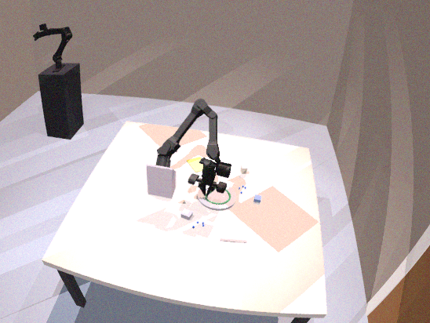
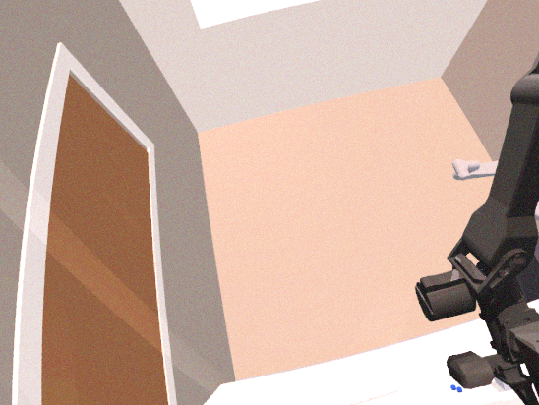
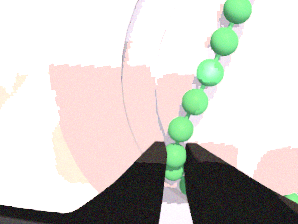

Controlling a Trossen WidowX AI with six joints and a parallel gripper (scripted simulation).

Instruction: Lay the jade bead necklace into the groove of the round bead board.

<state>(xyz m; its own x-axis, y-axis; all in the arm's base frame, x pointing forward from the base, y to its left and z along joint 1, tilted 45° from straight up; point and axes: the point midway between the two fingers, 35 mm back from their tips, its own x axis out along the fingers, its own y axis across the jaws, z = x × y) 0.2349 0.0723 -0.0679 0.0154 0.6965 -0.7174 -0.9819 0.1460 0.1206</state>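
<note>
Currently, the necklace [image 1: 218,204] [image 3: 210,72], round shiny green beads on thin green cord, loops over the round board [image 1: 215,207] [image 3: 172,195]; gripper [image 1: 205,194] [image 2: 527,390] [image 3: 173,152] clenched w/ a bead btwn fingertips, approx. 9 o'clock in top view.

no text, label, brand, number or sign could be read in any of the views.
</note>
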